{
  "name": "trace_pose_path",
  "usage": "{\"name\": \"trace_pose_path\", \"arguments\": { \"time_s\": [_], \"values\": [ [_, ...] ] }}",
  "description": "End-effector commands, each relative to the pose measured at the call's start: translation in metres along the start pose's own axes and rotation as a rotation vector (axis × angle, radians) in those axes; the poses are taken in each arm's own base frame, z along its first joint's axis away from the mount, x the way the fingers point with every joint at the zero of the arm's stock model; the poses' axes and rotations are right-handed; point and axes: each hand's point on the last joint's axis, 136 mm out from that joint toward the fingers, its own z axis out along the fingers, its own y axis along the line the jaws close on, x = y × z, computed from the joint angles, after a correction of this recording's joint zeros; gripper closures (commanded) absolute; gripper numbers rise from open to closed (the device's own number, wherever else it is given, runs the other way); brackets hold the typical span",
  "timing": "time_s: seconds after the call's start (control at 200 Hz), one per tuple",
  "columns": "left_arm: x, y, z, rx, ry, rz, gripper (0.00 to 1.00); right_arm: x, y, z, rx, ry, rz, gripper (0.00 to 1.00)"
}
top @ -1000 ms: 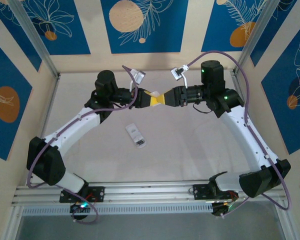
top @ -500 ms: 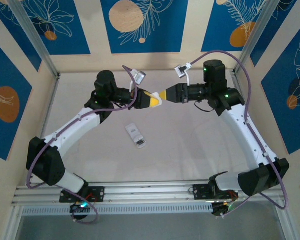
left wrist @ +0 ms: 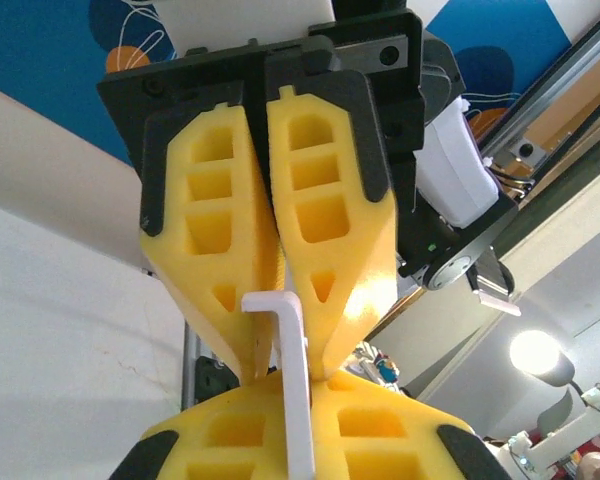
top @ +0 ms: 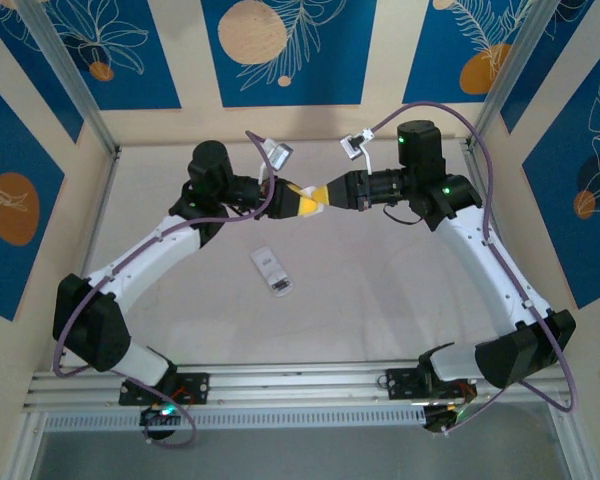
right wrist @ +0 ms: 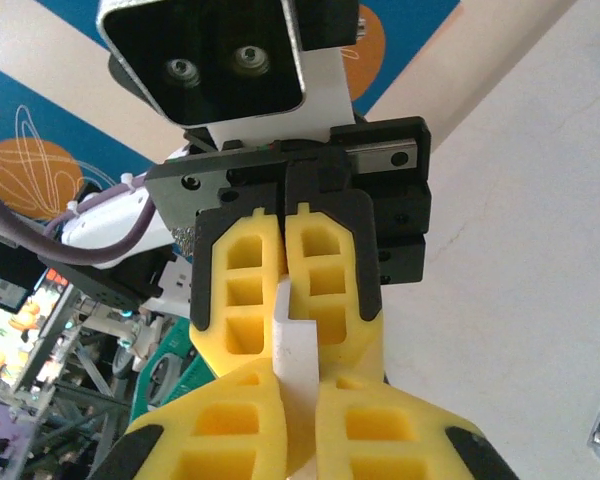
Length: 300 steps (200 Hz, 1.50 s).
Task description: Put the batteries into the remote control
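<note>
The left gripper (top: 308, 200) and right gripper (top: 323, 194) meet tip to tip in mid-air over the far half of the table (top: 400, 300). Each has its yellow fingers pressed together on the same thin white L-shaped piece (left wrist: 293, 400), so both jaws are clamped on it from opposite ends. Its long leg runs along the line joining the two wrists, that is, left to right across the workspace, and its short foot juts out sideways at the right gripper's end. It is probably the remote's battery cover, though nothing here confirms that. The remote control (top: 269, 266) lies flat on the table, well apart from the grippers, toward the arm bases and a little to the left arm's side of where the tips meet. Its long axis runs mostly far to near, slanting slightly to the right at the near end, so roughly crosswise to the held piece. A dark patch (top: 280, 288) marks that near end; whether it is the batteries is too small to tell. The left gripper looks marginally the nearer, and the piece would need about a quarter turn to line up with the remote.
</note>
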Motion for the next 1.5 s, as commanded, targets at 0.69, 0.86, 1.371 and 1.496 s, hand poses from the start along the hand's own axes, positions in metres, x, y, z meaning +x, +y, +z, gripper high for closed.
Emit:
{"name": "trace_pose_path", "arguments": {
  "time_s": [0.69, 0.86, 1.371, 1.496],
  "values": [
    [0.065, 0.112, -0.171, -1.343, -0.178, -0.158, 0.08, 0.072, -0.083, 0.024, 0.274, -0.356, 0.397, 1.0],
    [0.134, 0.158, -0.184, -1.501, -0.177, -0.499, 0.1, 0.125, -0.126, 0.042, 0.416, -0.401, 0.494, 1.0],
    [0.205, 0.265, -0.148, -1.619, -0.244, -0.894, 0.17, 0.169, -0.162, 0.039, 0.533, -0.401, 0.447, 1.0],
    [0.217, 0.276, -0.139, -1.61, -0.241, -0.989, 0.18, 0.173, -0.168, 0.046, 0.499, -0.42, 0.468, 1.0]
  ]
}}
